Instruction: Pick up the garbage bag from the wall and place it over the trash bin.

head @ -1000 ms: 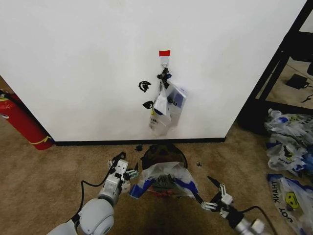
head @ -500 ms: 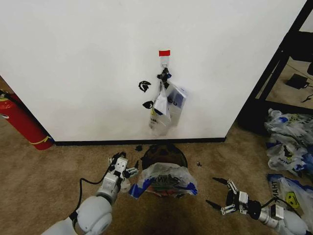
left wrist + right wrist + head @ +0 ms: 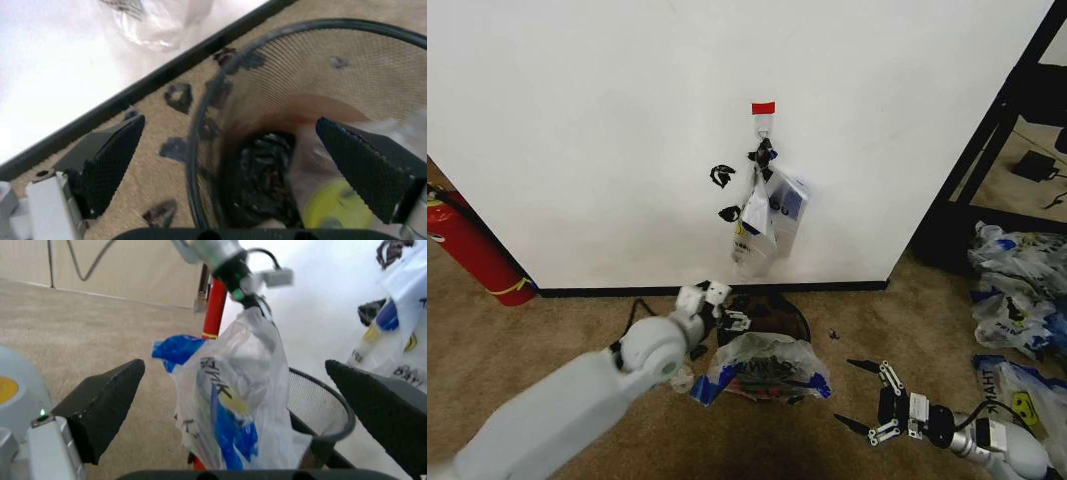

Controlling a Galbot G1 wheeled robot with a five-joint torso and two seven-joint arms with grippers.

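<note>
Right gripper: the right gripper (image 3: 859, 396) was held in the air above the carpet (image 3: 547, 340), nearest the camera and to the right of the trash bin, well apart from it; its fingers were spread wide with nothing between them.
Right arm pose: the forearm was held well above the floor, the gripper pointed toward the bin.
Garbage bag: the garbage bag (image 3: 765, 365) was draped over the near side of the trash bin, blue handles out at both sides; in the right wrist view (image 3: 230, 405) it stood bunched up over the near part of the rim, the far part of the opening left uncovered.
Trash bin: the trash bin (image 3: 785, 310) stood on the carpet below the wall hook, its black mesh rim seen behind the bag (image 3: 333, 412).
Bin contents: in the left wrist view, the bin (image 3: 280, 95) was seen to hold crumpled dark material at the bottom, with see-through plastic and a yellow spot beside it.
Left gripper: the left gripper (image 3: 733, 318) was held at the far left edge of the bin's rim; its fingers were released and spread, one outside the rim (image 3: 110, 160) and the other inside the bin, gripping nothing.
Left arm pose: the arm reached forward from lower left, extended toward the bin.
Wall: on the white wall (image 3: 577, 120) behind the bin, a bunch of bags (image 3: 767, 215) hung under a red tape strip (image 3: 763, 107).
</note>
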